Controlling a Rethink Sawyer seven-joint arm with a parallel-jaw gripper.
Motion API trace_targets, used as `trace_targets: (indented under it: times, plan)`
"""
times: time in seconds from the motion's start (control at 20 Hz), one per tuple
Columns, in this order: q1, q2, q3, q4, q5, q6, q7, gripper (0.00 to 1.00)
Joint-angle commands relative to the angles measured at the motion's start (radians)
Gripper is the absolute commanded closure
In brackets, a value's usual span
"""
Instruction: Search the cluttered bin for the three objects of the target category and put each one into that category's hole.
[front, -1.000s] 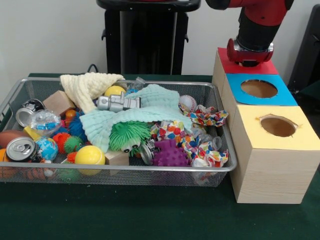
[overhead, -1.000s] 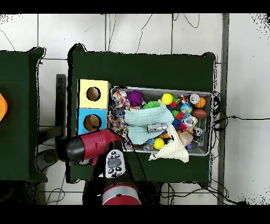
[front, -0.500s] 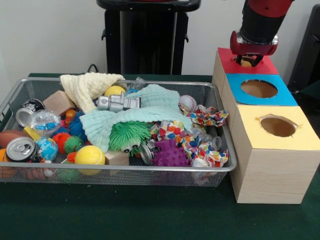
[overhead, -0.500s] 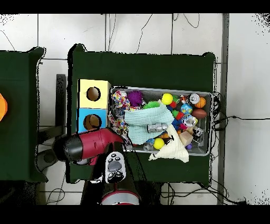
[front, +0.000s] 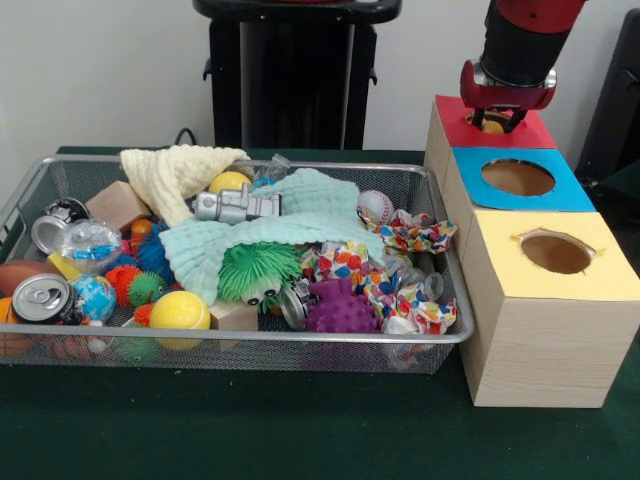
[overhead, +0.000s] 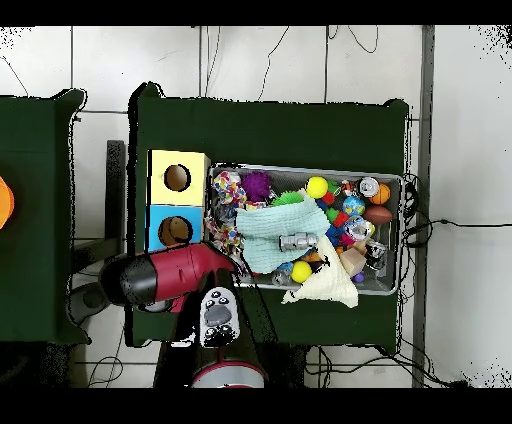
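A second ago my pincer (front: 497, 120) sat low against the red-topped box (front: 530, 135). It has since lifted straight up and for the last half second has held there, just above that box's hole. Its two fingers look parted, with nothing clamped between them. The tan patch showing below them I take to be a small ball, though I cannot rule out the hole's wooden inside. My reading is that one item of the target category is now at the red hole, still in sight in its opening. From overhead my arm (overhead: 170, 278) covers the red-topped box, so that view cannot confirm it. The wire bin (front: 440, 338) beside the red-topped box looks unchanged: the baseball (front: 375, 207) lies at the end nearest the box, the toy robot (front: 237, 206) on the green cloth (front: 310, 215) farther from it. Any remaining targets must be dug out of there.
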Motion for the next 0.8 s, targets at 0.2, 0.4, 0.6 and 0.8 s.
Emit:
trace_targets:
  times: [0.2, 0.4, 0.6, 0.8]
  plan:
    - [-0.075, -0.050, 0.017, -0.055, 0.025, 0.001, 0.073, 0.00]
    - [-0.070, -0.044, 0.015, -0.062, 0.024, -0.004, 0.079, 0.00]
    - [-0.072, -0.037, 0.015, -0.064, 0.021, -0.015, 0.078, 0.00]
    - [-0.074, -0.032, 0.017, -0.061, 0.019, -0.026, 0.078, 0.00]
